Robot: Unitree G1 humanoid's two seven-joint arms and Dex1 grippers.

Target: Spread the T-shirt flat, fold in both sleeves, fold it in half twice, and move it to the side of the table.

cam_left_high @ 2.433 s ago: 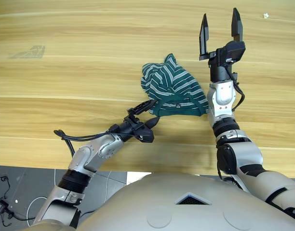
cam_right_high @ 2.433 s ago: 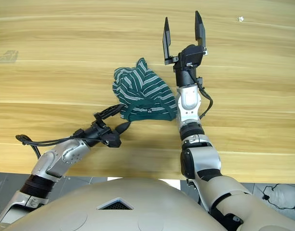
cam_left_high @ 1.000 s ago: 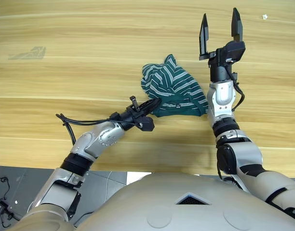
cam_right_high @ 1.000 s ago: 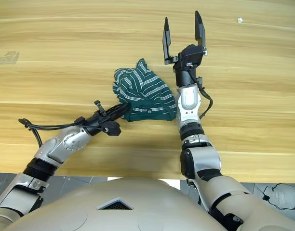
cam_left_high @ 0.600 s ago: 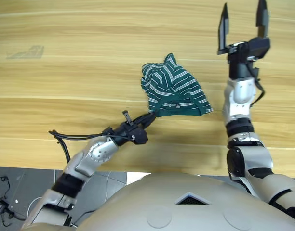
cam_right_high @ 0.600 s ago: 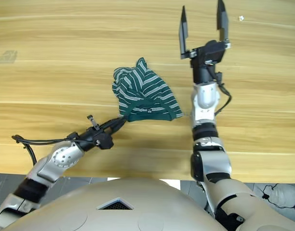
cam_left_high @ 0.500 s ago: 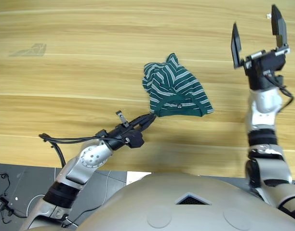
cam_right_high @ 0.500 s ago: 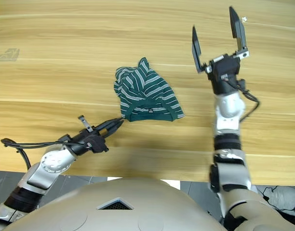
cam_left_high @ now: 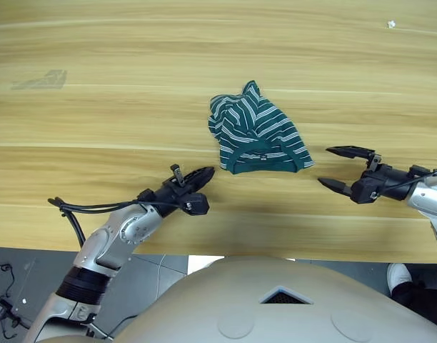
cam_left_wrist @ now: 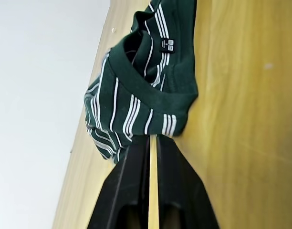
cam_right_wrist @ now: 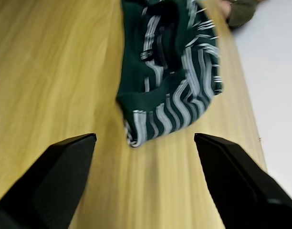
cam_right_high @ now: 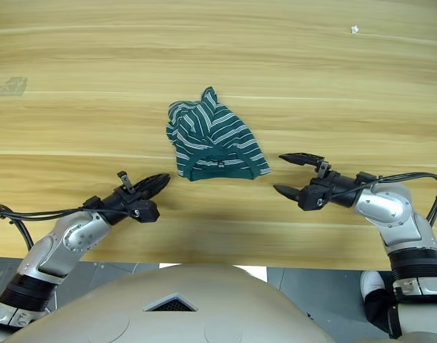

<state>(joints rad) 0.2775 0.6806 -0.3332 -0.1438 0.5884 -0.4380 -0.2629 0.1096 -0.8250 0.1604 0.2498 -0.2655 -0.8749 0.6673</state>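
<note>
Crumpled T-shirt [cam_left_high: 255, 132] lies mid-table [cam_left_high: 133, 71]; left gripper [cam_left_high: 206, 171], fingers together, sits near its left corner, and right gripper [cam_left_high: 325, 166], fingers apart, sits beside its right edge.

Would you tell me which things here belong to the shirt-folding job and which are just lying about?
For the job: the crumpled striped T-shirt, the table, the shut left gripper and the open right gripper flanking the shirt.
Lying about: a small white scrap at the table's far right, a grey mark at its far left.
</note>
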